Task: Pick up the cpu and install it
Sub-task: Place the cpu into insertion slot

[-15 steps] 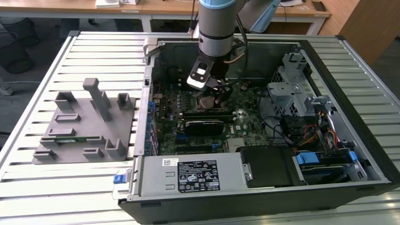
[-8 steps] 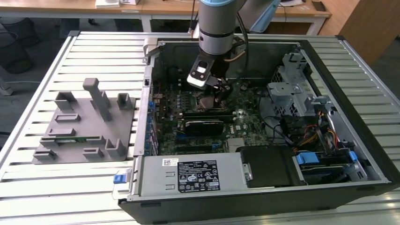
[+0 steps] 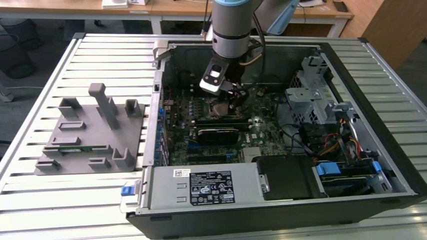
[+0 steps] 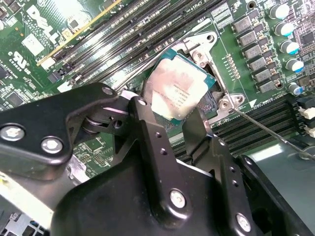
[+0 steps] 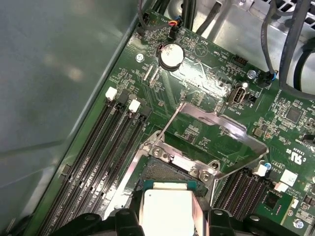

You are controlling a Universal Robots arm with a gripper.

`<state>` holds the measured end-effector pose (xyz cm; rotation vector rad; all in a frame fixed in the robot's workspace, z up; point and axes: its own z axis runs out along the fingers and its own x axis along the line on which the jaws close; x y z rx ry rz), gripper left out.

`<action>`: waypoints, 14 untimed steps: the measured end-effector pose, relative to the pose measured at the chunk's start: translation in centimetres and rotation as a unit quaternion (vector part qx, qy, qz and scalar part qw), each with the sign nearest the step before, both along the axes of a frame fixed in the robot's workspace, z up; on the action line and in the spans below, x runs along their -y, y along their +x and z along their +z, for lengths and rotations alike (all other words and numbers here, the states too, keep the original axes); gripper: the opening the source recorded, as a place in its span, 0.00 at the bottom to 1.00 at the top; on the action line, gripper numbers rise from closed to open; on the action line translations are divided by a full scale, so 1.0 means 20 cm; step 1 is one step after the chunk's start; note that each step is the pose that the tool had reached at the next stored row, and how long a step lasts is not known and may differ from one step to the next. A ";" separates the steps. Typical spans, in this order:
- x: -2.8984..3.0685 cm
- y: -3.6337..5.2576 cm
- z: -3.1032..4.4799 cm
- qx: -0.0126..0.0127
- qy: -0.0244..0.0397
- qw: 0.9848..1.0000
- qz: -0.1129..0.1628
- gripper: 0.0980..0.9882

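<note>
Black against silver: clamps the cpu (image 4: 173, 87) by opposite edges in the gripper (image 4: 170, 114), closed down to chip width. Holds it just above the open socket (image 5: 170, 172), seemingly a little askew. Looks like the seating step; calls for squaring and levelling before release. Sits hemmed by the raised plate (image 5: 221, 123), the lever (image 4: 268, 129) and memory slots (image 5: 93, 162) alongside.

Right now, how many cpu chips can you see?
1. The cpu is gripped between the fingers, tilted over the open socket on the motherboard; the arm could hide another.
</note>
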<state>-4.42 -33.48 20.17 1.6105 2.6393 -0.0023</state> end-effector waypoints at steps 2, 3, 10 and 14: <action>0.000 0.000 -0.003 0.000 0.000 1.000 0.000 0.49; 0.000 0.000 -0.005 0.000 0.000 1.000 0.000 0.49; 0.000 0.000 -0.021 0.000 0.000 1.000 0.000 0.56; 0.000 0.000 -0.030 0.000 0.000 1.000 0.000 0.56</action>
